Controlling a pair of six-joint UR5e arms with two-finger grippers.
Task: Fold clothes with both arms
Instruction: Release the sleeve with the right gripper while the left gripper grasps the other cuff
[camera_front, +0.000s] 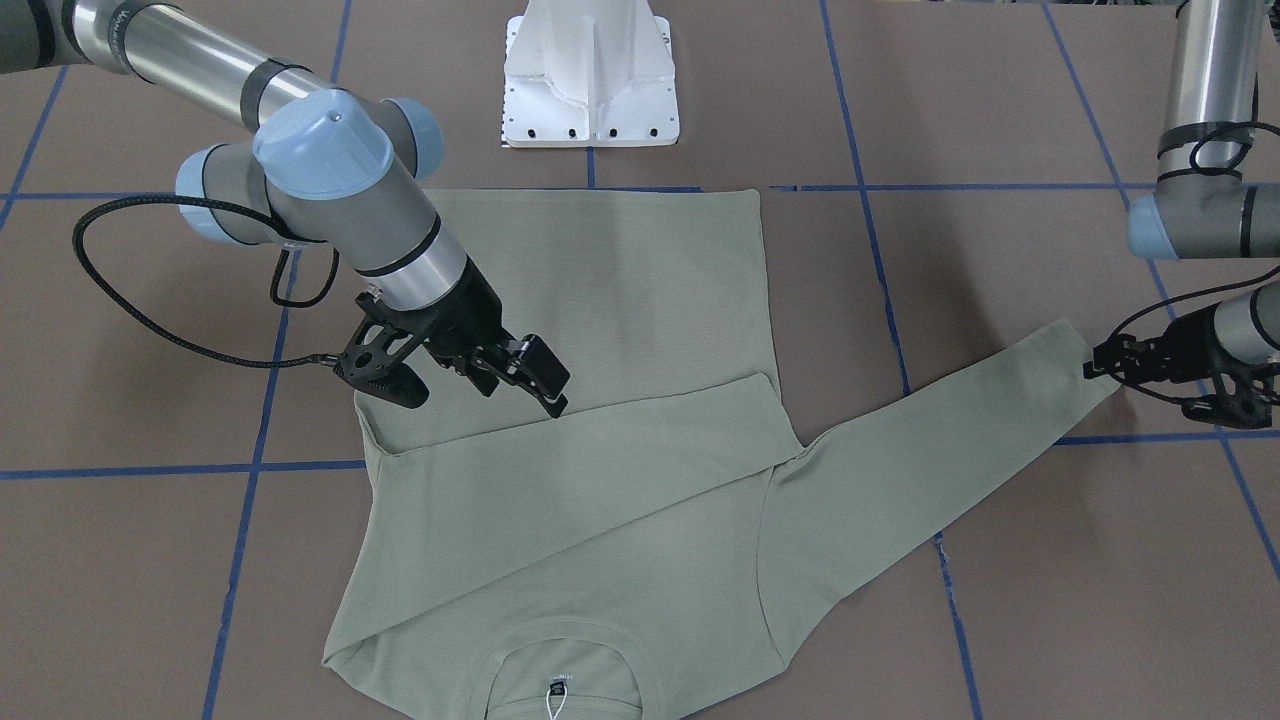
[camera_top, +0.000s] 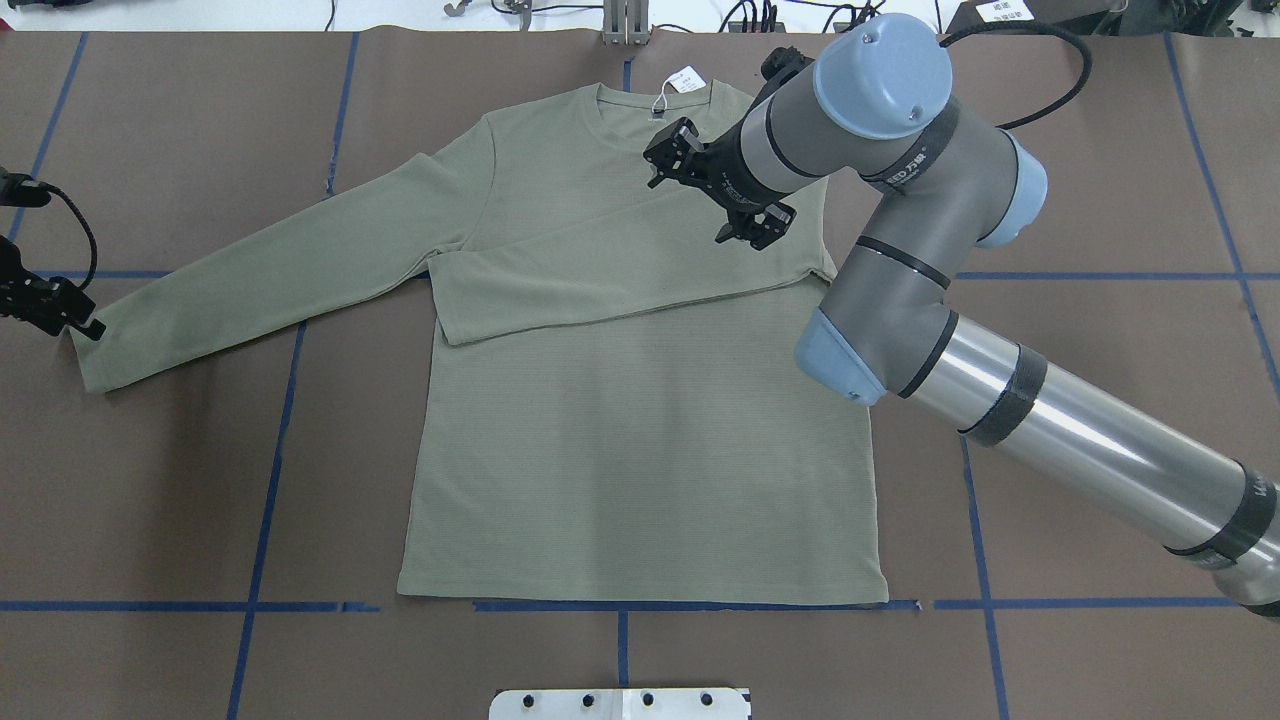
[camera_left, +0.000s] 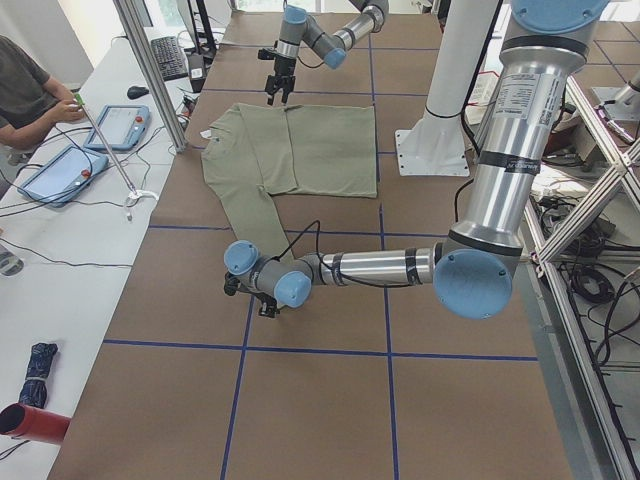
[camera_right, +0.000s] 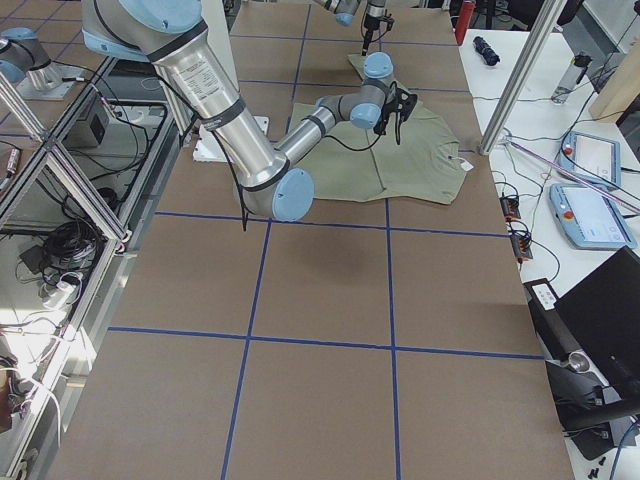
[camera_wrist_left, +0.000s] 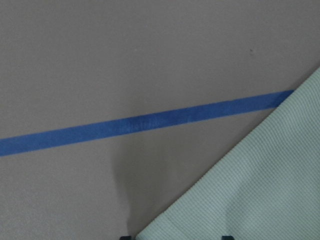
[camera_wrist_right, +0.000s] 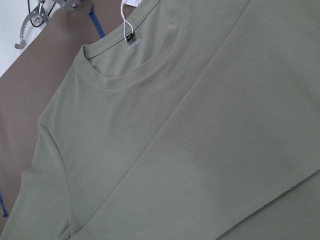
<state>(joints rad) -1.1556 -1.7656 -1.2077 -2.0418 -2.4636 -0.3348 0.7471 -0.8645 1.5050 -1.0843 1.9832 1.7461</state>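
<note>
On the brown taped table (camera_top: 1100, 420) the sage-green shirt (camera_top: 640, 460) lies flat; the folded sleeve (camera_top: 620, 275) crosses its chest; the outstretched sleeve (camera_top: 270, 270) reaches the robot's left; the right gripper (camera_top: 702, 195) hovers above the fold, jaws spread; the left gripper (camera_top: 80, 322) meets the cuff, grip impossible to tell; a shallow pinch could slip, or a drag could skew the body; collar points away from the robot, long axis hem-to-collar.
</note>
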